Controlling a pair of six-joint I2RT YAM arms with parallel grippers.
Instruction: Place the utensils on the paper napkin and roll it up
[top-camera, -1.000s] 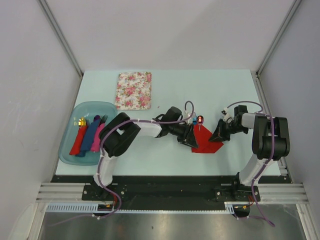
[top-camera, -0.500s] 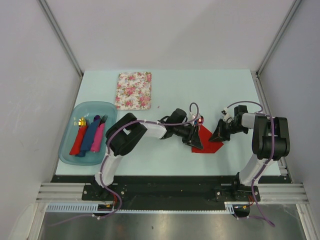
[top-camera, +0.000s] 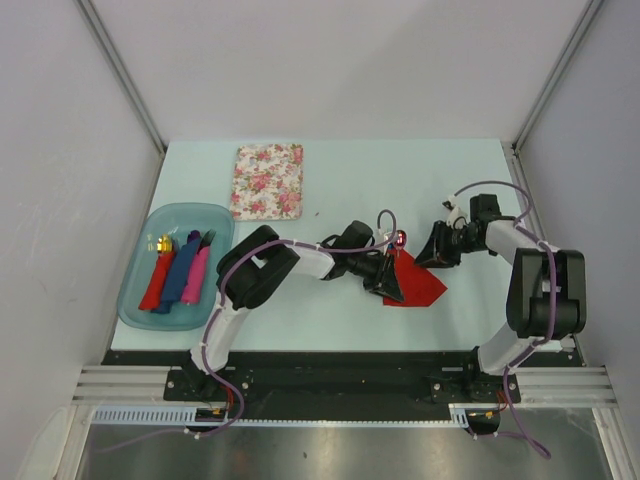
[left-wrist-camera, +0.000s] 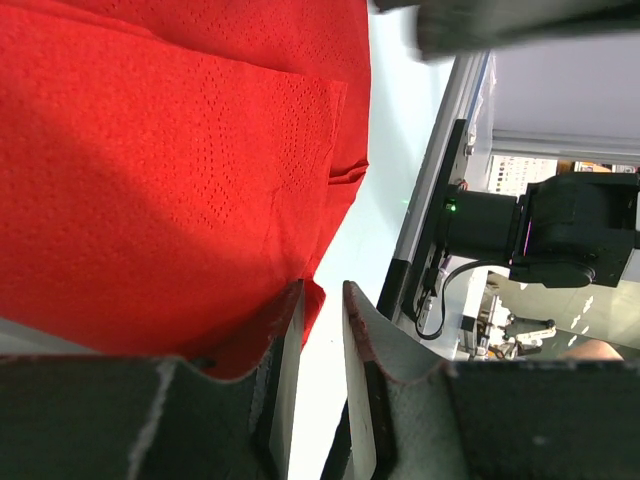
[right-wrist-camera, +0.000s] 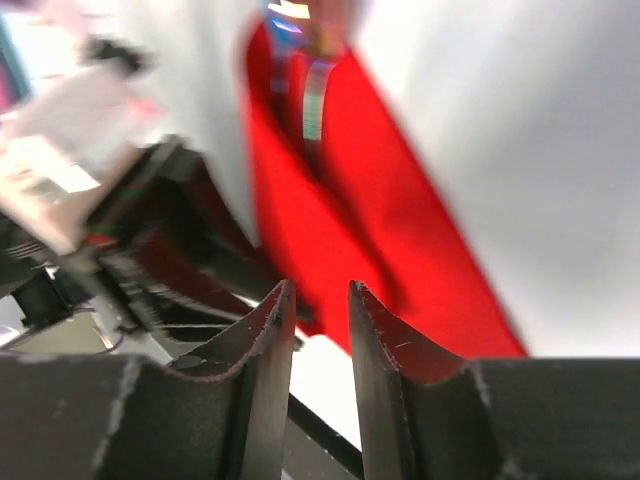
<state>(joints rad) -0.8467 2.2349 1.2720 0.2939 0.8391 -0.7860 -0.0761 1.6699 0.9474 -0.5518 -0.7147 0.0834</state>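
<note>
The red paper napkin (top-camera: 422, 285) lies partly folded on the table, right of centre. The spoon's shiny red-gold head (top-camera: 402, 238) pokes out at the napkin's far corner. The blue fork does not show clearly; the left wrist and its cable cover that spot. My left gripper (top-camera: 392, 288) rests low at the napkin's left edge. In the left wrist view the napkin (left-wrist-camera: 150, 150) fills the left part of the frame, and the left gripper (left-wrist-camera: 322, 290) is narrowly open with only bare table in the gap. My right gripper (top-camera: 432, 258) hovers at the right edge, and in the right wrist view this right gripper (right-wrist-camera: 320, 290) is narrowly open and empty. It faces the napkin (right-wrist-camera: 400, 250) and a blurred shiny handle (right-wrist-camera: 315, 105).
A teal bin (top-camera: 140, 300) at the left holds a red roll (top-camera: 157, 278) with a gold tip, a blue roll and a pink roll. A floral pad (top-camera: 268, 180) lies at the back left. The black front rail runs just below the napkin.
My left gripper has come down a little at the napkin's near-left edge. The right arm has swung back and up, so its gripper sits a little farther from me. The napkin looks flatter.
</note>
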